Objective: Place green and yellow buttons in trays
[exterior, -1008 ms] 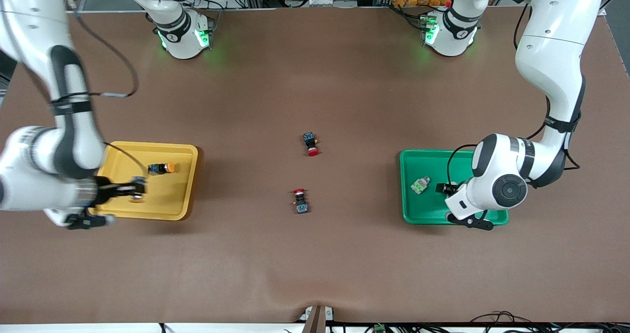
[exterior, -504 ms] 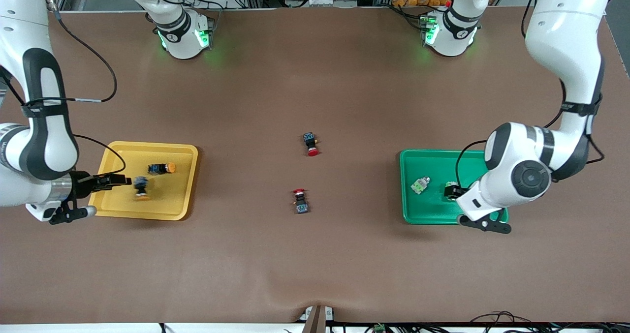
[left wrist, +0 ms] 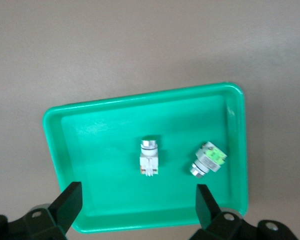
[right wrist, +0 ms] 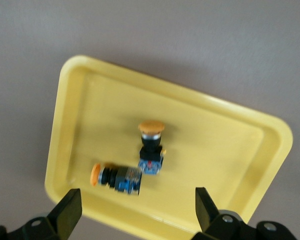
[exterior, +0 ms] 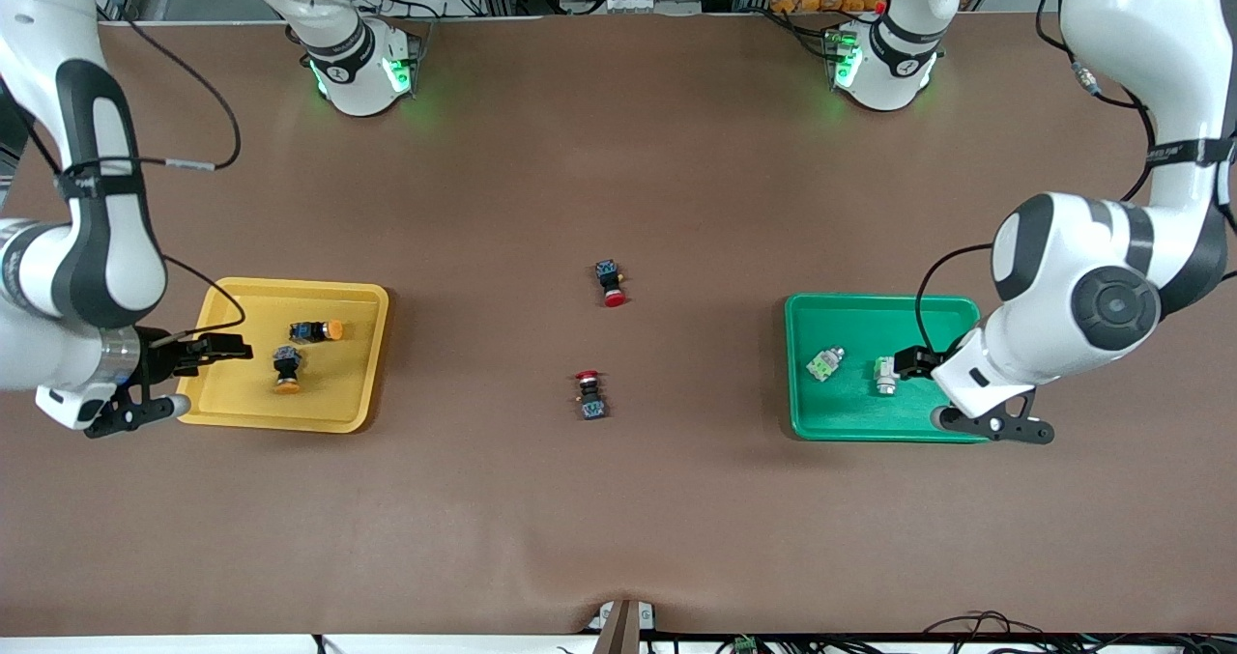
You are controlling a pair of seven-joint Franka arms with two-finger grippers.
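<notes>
The right gripper has its fingers open and empty over the yellow tray, near the edge at the right arm's end of the desk. In this tray lie two yellow buttons, close together. One second ago the right gripper still held one of them. The left gripper is open over the green tray, which holds two green buttons. Two red buttons lie mid-desk.
</notes>
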